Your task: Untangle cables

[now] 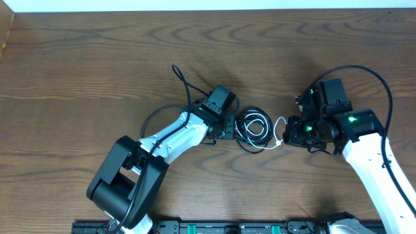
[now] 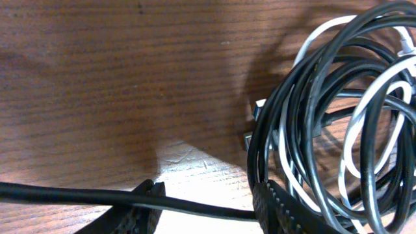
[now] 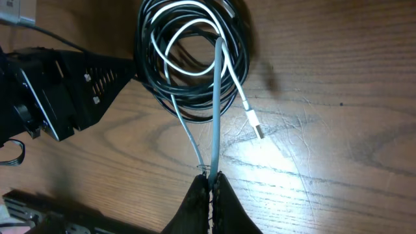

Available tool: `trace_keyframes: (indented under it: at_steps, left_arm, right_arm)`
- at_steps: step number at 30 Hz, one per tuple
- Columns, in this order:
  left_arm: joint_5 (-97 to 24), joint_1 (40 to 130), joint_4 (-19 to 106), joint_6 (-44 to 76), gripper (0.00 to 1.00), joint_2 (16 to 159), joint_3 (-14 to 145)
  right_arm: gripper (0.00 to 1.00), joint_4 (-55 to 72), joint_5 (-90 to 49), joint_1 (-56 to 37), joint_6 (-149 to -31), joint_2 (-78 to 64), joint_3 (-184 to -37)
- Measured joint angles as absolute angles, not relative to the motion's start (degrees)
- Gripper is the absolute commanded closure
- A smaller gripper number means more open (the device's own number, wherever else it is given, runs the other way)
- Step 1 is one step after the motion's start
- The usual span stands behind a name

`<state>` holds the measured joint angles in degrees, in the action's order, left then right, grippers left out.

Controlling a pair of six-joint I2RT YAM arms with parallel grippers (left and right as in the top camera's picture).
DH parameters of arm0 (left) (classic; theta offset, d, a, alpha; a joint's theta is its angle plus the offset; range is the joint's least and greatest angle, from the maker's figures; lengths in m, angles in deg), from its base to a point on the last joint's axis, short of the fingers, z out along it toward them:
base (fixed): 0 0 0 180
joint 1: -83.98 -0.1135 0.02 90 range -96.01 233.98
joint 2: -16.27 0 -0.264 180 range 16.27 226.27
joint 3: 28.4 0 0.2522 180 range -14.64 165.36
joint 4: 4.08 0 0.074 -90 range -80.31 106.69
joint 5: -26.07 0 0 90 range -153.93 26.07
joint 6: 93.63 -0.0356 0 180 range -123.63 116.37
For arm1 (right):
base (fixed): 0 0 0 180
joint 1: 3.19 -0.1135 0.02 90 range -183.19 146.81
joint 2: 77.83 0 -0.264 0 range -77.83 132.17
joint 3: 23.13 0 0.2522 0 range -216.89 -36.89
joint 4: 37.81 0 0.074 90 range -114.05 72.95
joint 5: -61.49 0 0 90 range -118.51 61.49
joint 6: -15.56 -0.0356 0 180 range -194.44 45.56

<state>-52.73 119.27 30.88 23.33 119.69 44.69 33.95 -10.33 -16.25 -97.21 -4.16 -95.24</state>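
Centre blocked: cable coil (image 1: 255, 127) btwn left gripper (image 1: 229, 128) & right gripper (image 1: 290, 133); white cable (image 3: 216, 117) spans coil–right gripper gap. Table (image 1: 97, 58) free on far side.

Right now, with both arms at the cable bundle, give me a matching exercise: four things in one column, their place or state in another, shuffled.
1. left gripper
2. right gripper
3. white plug
4. black coil

A. bundled in loops between the two grippers
B. lying on the table beside the loops
C. jaws apart, at the bundle's edge
D. pinched shut on the white cable

Pairs: 1-C, 2-D, 3-B, 4-A
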Motion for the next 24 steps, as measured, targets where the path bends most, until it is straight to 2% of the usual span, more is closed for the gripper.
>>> trace_keyframes:
  at_steps: [17, 24]
  left_arm:
    - [-53.27, 119.29, 28.58, 25.05, 0.49, 121.57, 44.80]
    - [-49.34, 119.25, 29.17, 25.78, 0.48, 121.57, 44.87]
  right_arm:
    - [0.99, 32.79, -10.29, -16.25, -96.66, -4.16, -95.24]
    - [0.99, 32.48, -10.29, -16.25, -96.51, -4.16, -95.24]
